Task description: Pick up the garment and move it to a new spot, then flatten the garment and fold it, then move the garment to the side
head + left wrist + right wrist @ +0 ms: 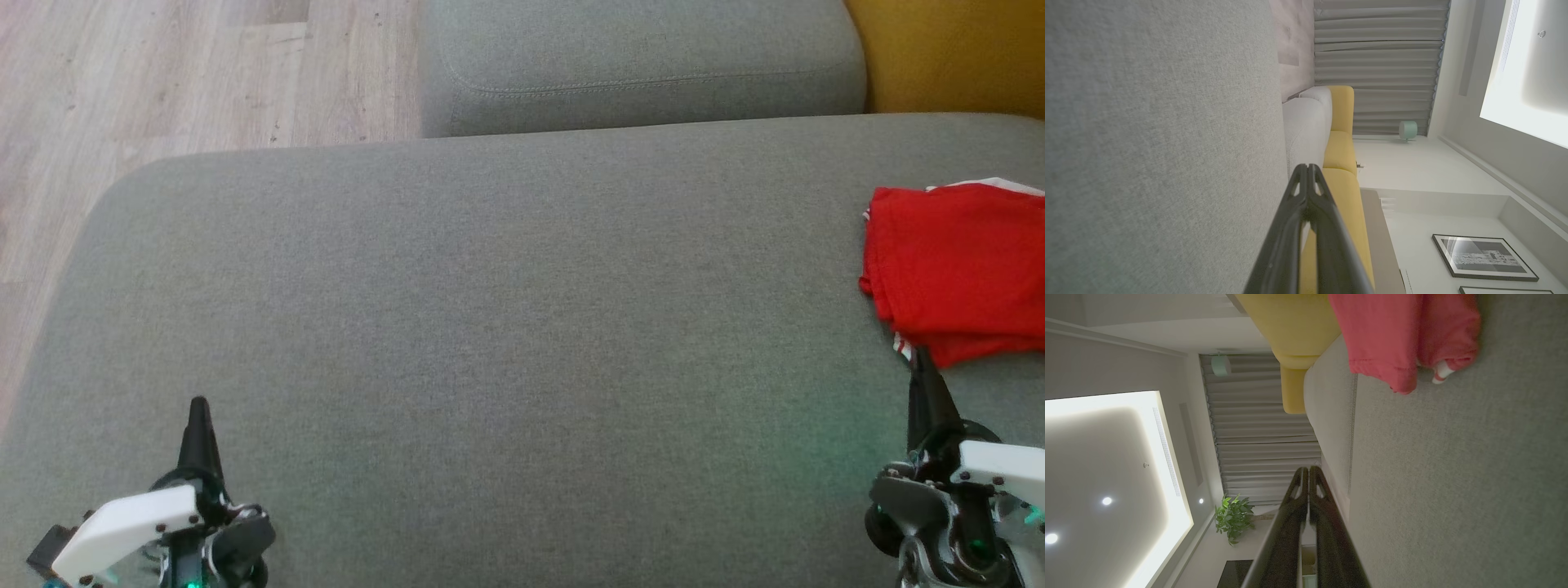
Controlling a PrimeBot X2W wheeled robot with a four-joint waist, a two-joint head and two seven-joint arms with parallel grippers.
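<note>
My left gripper [198, 407] is clenched, fingers pressed tip to tip with nothing between them, low at 7 o'clock in the head view. My right gripper [919, 359] is clenched on nothing too, at 5 o'clock. Both sit over the grey seat cushion [490, 327].

The garment [955, 269] lies at 3 o'clock in the head view, at 12 to 1 o'clock from my right fingertips and near them. In my right wrist view grey fabric separates it from them. It is red, folded into a rough block with layered edges, and red-and-white striped trim [902, 346] pokes out at its near corner.

At 12 o'clock sits a second grey cushion [645, 65], at 1 o'clock a yellow cushion [947, 57], and at 10 to 11 o'clock the wooden floor [163, 73].
</note>
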